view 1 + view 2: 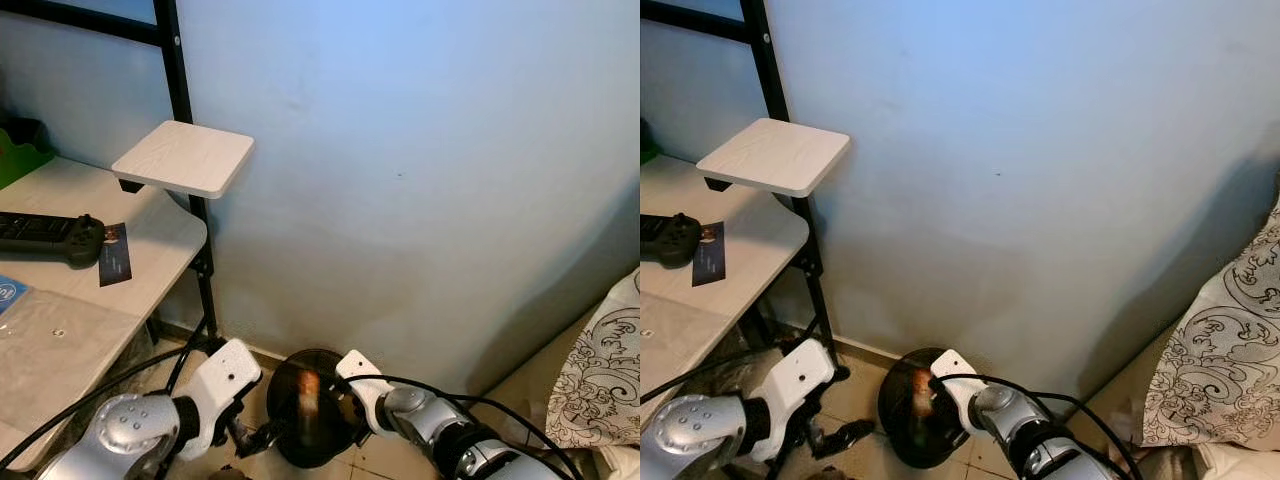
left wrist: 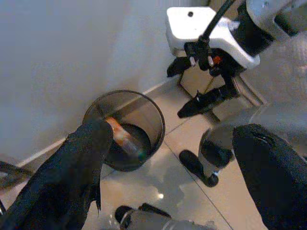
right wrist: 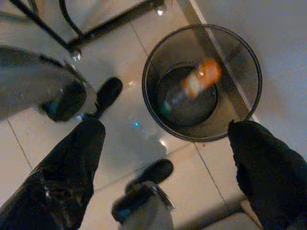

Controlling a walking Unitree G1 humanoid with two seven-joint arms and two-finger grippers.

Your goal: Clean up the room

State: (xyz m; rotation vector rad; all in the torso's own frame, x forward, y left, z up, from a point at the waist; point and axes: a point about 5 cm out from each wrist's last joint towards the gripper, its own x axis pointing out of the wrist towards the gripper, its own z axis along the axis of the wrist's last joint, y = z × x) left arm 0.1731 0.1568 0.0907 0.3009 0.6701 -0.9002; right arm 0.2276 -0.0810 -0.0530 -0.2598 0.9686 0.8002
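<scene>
Looking down, left eye view: a black mesh bin (image 1: 312, 410) is standing on the tiled floor against the blue wall, with an orange-and-white bottle (image 1: 308, 388) dropping into it. The left gripper (image 1: 262, 437) is hanging just beside the bin's desk-side rim; the right gripper (image 1: 352, 408) is sitting at the rim on the opposite side, partly hidden by its white wrist housing.

Right eye view: the bin is sitting between the two arms, near the wall's skirting. The desk (image 1: 750, 240) is reaching away from the bin on the left arm's side, carrying a black controller (image 1: 665, 238) and a dark card (image 1: 708, 254). A patterned cloth (image 1: 1225, 350) is lying well apart from the bin, past the right arm.

Left wrist view: the left gripper's fingers (image 2: 72, 177) are spreading wide and holding nothing. The bin is lying beyond the fingertips, the bottle falling aslant into it.

Right wrist view: the right gripper's fingers (image 3: 67, 167) are also standing wide apart and empty, the bin lying below and between them. The bottle is blurred, its orange end pointing toward the rim.

Key relation: the bottle is still falling into the bin, its long axis tilted, so neither arm appears to be needing it; the right gripper is nearer the bin than the left. The next item probably lies on the desk, nearer the left arm.
</scene>
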